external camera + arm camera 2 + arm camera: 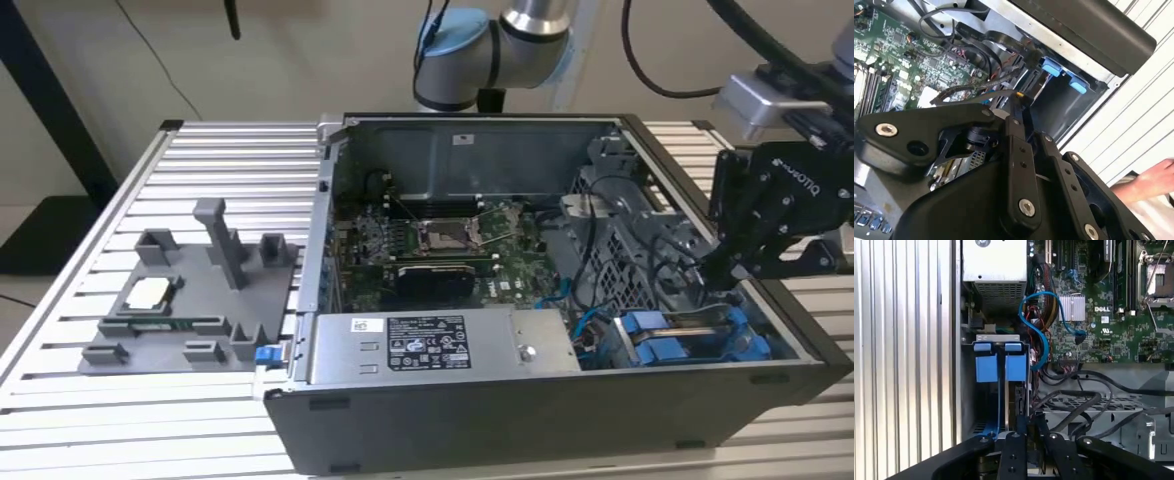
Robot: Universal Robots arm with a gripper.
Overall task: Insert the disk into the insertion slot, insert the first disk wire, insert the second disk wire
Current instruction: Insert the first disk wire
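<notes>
Open computer case [534, 410] rests on the slatted table [80, 420]. Insertion slot [694, 338] occupies the corner at the exterior view's right, beside the power-supply box [427, 345]. Gripper [705, 278] hangs over the slot's end, fingers drawn together, black cables [1079, 400] close alongside.

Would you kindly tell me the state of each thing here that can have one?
computer case: side open.
insertion slot: holds the disk.
disk: in the slot, blue carrier tabs showing.
gripper: shut, close by the slot.
blue cable: curled beside the slot.
</notes>
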